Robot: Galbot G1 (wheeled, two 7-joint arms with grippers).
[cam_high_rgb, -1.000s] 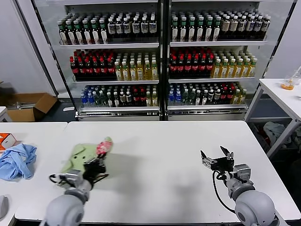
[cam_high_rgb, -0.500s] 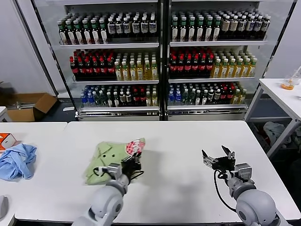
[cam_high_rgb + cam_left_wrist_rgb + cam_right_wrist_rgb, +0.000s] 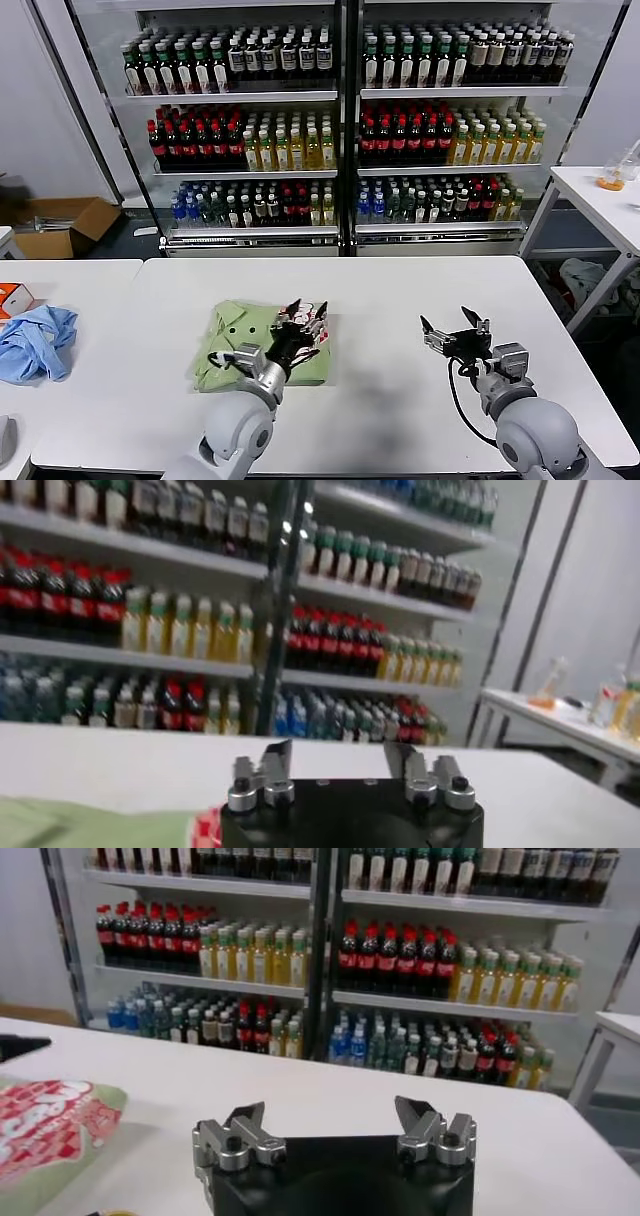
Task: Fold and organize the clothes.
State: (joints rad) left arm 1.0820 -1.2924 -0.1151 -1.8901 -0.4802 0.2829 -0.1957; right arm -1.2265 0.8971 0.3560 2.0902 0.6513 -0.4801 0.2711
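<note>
A folded light green shirt [image 3: 250, 348] with small buttons and a red-pink print [image 3: 316, 324] lies flat on the white table [image 3: 400, 300], left of the middle. My left gripper [image 3: 305, 314] is open and empty, just above the shirt's printed right edge. In the left wrist view the gripper [image 3: 340, 760] is open, with the green fabric [image 3: 90, 825] low beside it. My right gripper [image 3: 448, 334] is open and empty above the table's right part, well apart from the shirt. The right wrist view shows this gripper [image 3: 333, 1116] and the printed fabric [image 3: 50, 1126] off to one side. No separate plain green shirt shows.
A crumpled blue cloth [image 3: 35, 340] and an orange box [image 3: 12, 297] lie on a second table at the left. Glass-fronted shelves of bottles [image 3: 340, 130] stand behind the table. A cardboard box [image 3: 60, 225] sits on the floor at the far left.
My left gripper carried the bunched shirt to the right, from the table's left edge toward the middle, and let go. The shirt now lies flat. The right gripper barely moved.
</note>
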